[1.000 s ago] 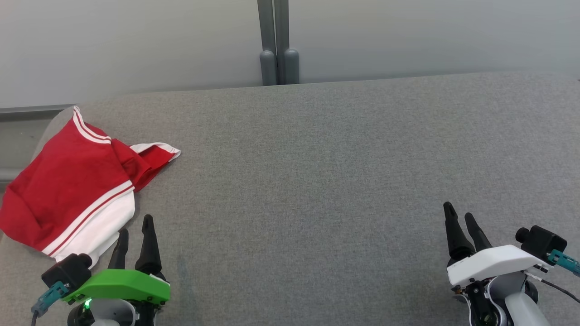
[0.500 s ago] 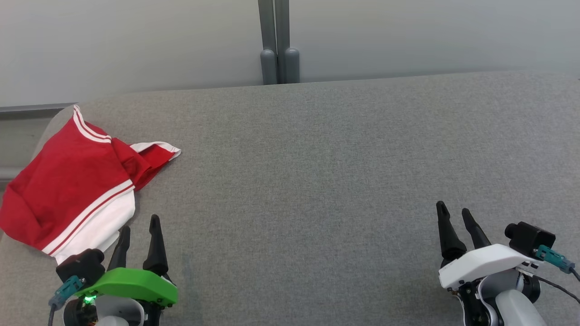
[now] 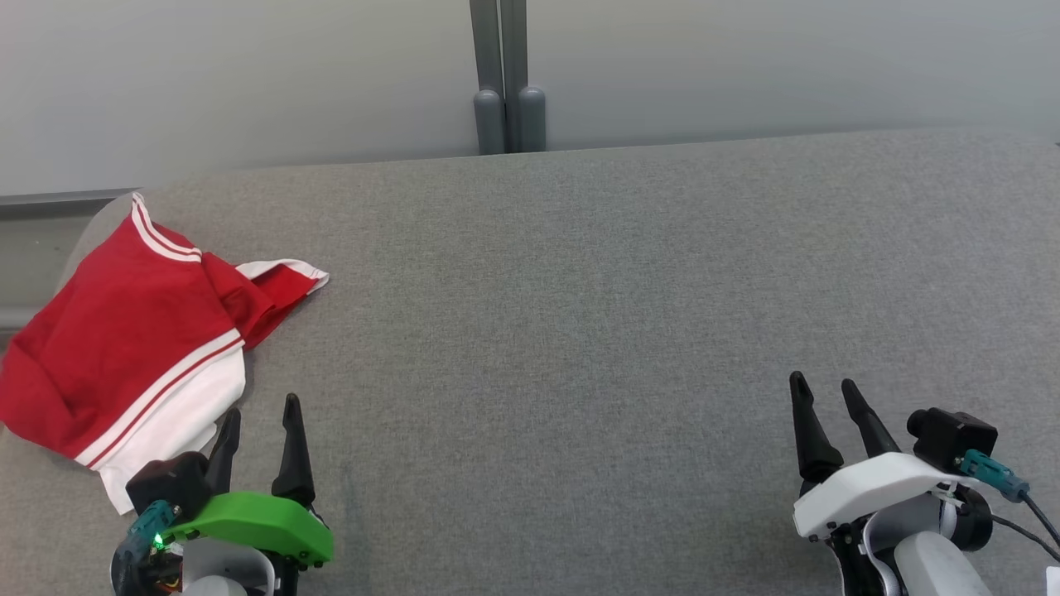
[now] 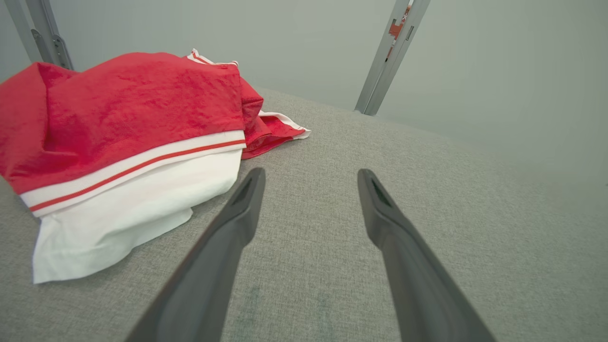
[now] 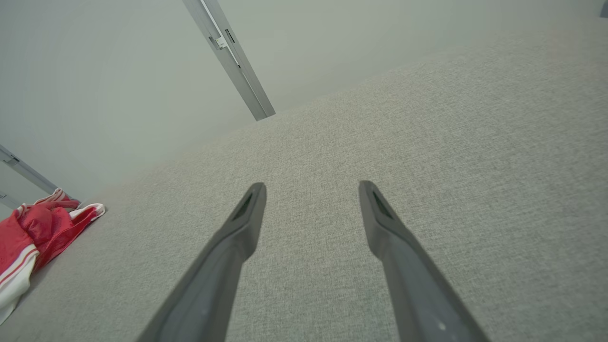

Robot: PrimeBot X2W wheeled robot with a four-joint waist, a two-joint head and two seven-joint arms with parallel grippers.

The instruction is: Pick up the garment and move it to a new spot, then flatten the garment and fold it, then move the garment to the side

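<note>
Grey cloth-covered desk [image 3: 580, 290], wide and bare across its middle and right; room for a new spot is no worry; the woven cover is, since fingertips driven down hard could drag or catch on it. Garment [image 3: 124, 331], red with white stripes, heaped in loose folds at the desk's far left by the rounded corner, its left side at or over the edge as far as the head view tells; a sideways nudge instead of a clean pinch would likely push it off that edge; layers overlap, so a bite through several at once would lift a knot that is hard to flatten, while a bite on one thin layer may slip out mid-carry. Left end effector [image 3: 262, 405], fingers spread wide with nothing between them, just beside the garment's white panel [image 4: 123, 213]; cannot tell whether the nearer finger brushes it; aimed past the cloth, not at it, so closing here would catch only air. Right end effector [image 3: 822, 380], fingers likewise apart and empty, well away at the desk's right; a two-handed lift means a long reach across, and a late arrival would leave the cloth hanging lopsided from one grip.
</note>
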